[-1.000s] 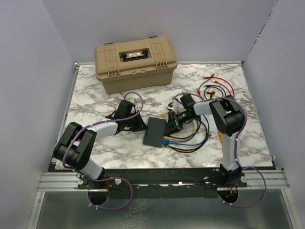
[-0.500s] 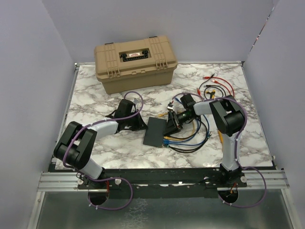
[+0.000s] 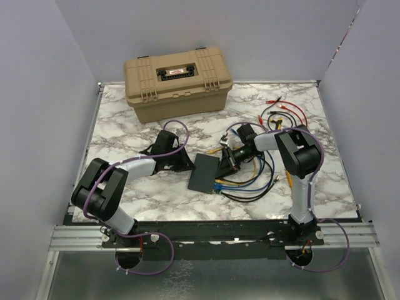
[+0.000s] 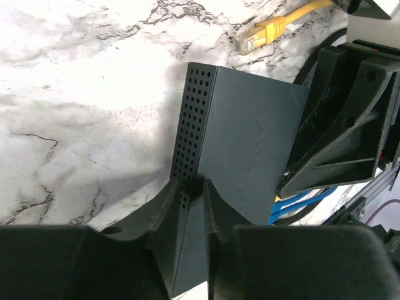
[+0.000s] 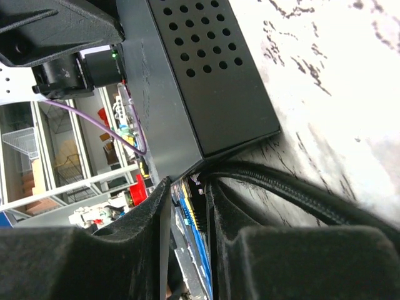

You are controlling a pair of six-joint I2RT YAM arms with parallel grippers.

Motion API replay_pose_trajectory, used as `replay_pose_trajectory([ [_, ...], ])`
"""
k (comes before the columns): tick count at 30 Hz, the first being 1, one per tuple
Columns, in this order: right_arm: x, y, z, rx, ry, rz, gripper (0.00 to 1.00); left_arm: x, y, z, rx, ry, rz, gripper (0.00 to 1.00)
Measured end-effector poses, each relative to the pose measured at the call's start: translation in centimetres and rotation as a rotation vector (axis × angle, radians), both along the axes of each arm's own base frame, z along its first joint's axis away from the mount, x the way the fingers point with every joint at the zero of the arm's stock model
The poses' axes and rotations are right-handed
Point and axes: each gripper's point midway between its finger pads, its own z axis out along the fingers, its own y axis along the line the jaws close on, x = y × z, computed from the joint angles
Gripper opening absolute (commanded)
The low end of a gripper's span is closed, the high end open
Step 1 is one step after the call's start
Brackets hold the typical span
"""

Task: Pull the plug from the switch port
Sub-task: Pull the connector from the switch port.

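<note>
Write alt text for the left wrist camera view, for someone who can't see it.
The left gripper pinches the near edge of the flat black switch on the marble table. The right gripper sits at the opposite edge by blue cables; a loose yellow plug lies beyond.

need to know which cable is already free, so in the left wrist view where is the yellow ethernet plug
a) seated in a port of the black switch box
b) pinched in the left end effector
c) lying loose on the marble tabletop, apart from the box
c: the yellow ethernet cable plug lies bare on the white marble tabletop, with a gap between it and the thin matte-black rectangular switch box.
</note>
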Motion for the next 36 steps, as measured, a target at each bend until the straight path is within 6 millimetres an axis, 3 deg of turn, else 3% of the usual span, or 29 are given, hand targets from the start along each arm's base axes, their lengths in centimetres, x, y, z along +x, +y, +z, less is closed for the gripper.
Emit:
replay_pose_trajectory([
  [7,0.0,0.0,0.0,0.004,-0.003,0.002,0.18,0.0,0.3,-0.5,0.019,0.01,0.011,0.51],
  [15,-0.1,1.1,0.0,0.023,0.012,0.027,0.19,0.0,-0.1,-0.2,0.015,0.007,0.007,0.55],
  [21,0.2,3.5,0.2,0.026,0.024,0.079,0.39,0.4,1.3,-0.4,0.075,-0.013,0.043,0.41],
  [27,0.3,3.8,0.7,0.014,0.01,0.089,0.53,0.9,2.2,-0.5,0.116,-0.026,0.078,0.21],
  [30,0.3,3.6,0.8,0.004,-0.003,0.08,0.52,1.1,2.5,-0.6,0.129,-0.027,0.092,0.17],
  [36,-0.3,2.8,0.3,-0.002,0.001,0.071,0.32,1.4,2.4,-0.9,0.133,-0.019,0.099,0.17],
])
